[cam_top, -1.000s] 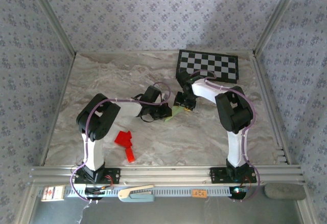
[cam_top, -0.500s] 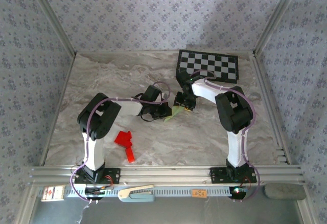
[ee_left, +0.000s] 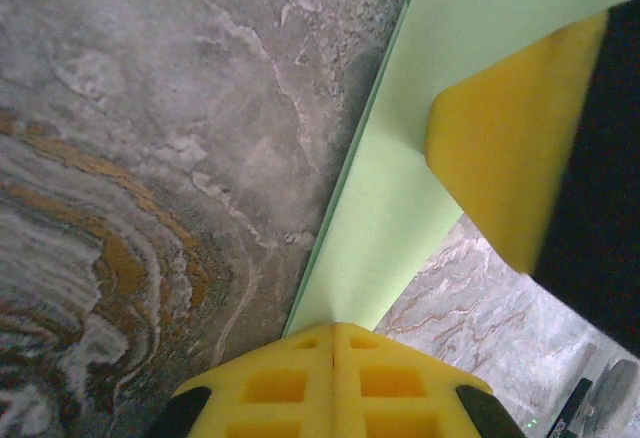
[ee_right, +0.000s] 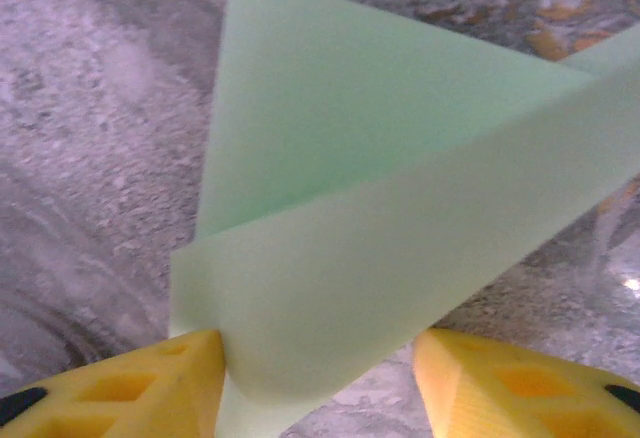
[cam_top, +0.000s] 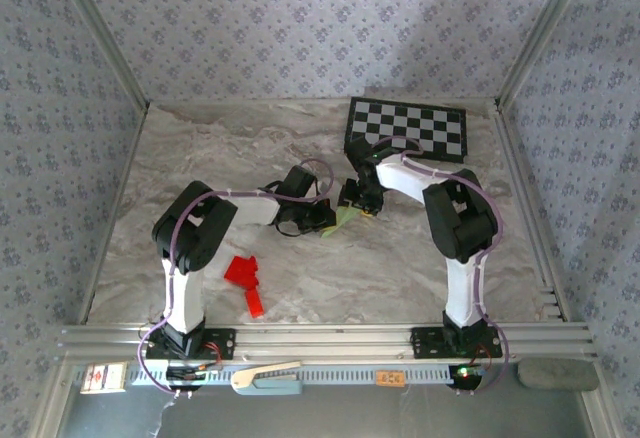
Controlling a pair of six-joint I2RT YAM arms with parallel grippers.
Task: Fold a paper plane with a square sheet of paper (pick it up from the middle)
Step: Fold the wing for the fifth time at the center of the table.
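1. Currently the sheet of paper lies near the middle of the table. It is partly folded and sits in the gap between the two grippers.
2. Left gripper: the fingers are pressed together and clamped on the near end of the sheet. In the left wrist view the paper leaves the fingertips and runs away from them, up and to the right, with one straight edge just above the table.
3. Right gripper: the fingers stand apart, one on each side of a raised, folded flap. The flap passes close to one finger. No pinch is evident.
4. Key relation: the long axis of the sheet runs from the left gripper toward the right gripper. The left gripper holds one end. The right gripper straddles the other end from the far side, and one of its fingers lies against the paper in the left wrist view.
5. Judgement: the right gripper is placed to act on the flap. The left gripper serves as the anchor, so any crease should follow the line between them.
6. Caution: the flap is curved, not flat. If the fingers come together off that axis, the fold would likely skew.
7. The red paper shape lies well apart, nearer the left arm.
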